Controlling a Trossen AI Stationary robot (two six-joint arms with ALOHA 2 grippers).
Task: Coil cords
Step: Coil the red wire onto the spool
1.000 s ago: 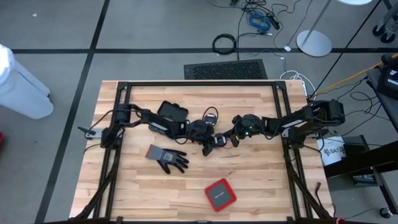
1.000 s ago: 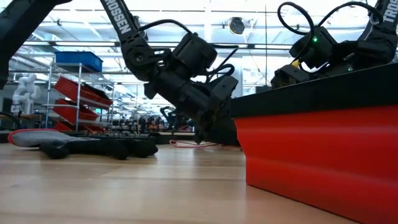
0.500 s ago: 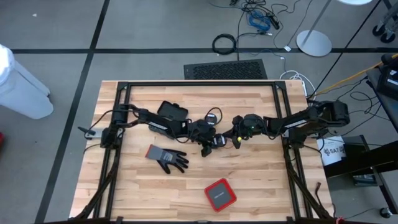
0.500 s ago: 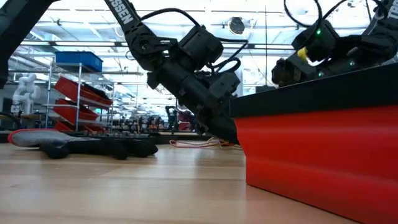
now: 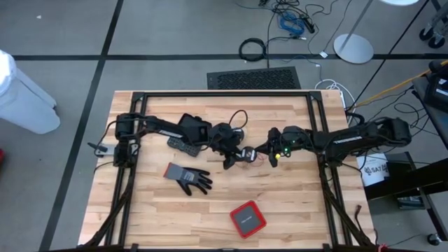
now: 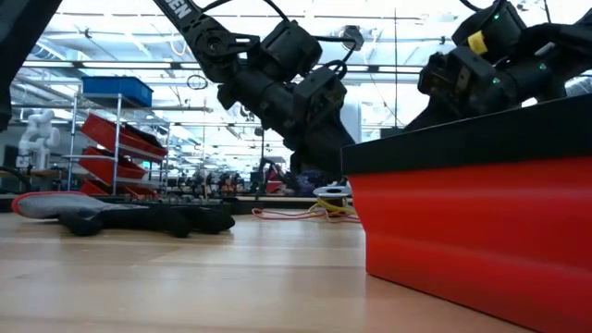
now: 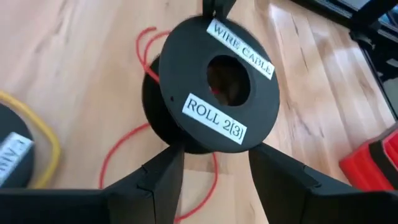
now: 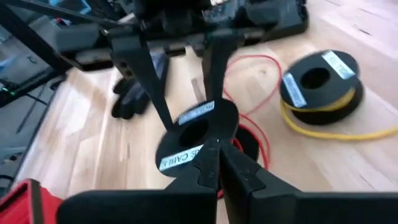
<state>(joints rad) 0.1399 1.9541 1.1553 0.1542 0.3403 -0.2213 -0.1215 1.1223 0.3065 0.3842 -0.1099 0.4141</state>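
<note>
A black spool (image 7: 214, 81) labelled "WIRE CABLE ROLL" sits between the fingers of my left gripper (image 7: 214, 171) near the table's middle. The red cord (image 7: 127, 146) trails loose from it in slack loops on the wood. My right gripper (image 8: 216, 163) is shut just right of the spool (image 8: 196, 134), facing it, and the red cord (image 8: 264, 99) runs close past its tips. A second black spool (image 8: 318, 84) with the yellow cord (image 8: 323, 130) lies flat on the table toward the far side. My left gripper pinches the spool between its two fingers (image 7: 163, 171), one on each side of its round rim (image 7: 186, 144). The fingers slant down from the table's left. The spool is tilted, its labelled face toward the wrist, and seems lifted clear of the wood. My right gripper: I cannot tell whether its shut tips touch the red cord (image 8: 236, 144).
A grey and black glove (image 5: 189, 178) lies left of the near middle. A red box (image 5: 248, 218) stands near the front edge and fills the low view's right. A black case (image 5: 194, 126) lies under the left arm.
Both grippers have risen. My left gripper has carried the spool up off the table and rolled a little, and red and yellow cord now shows on the wood below it in the low view. My right gripper has drawn slightly toward the table's right edge.
</note>
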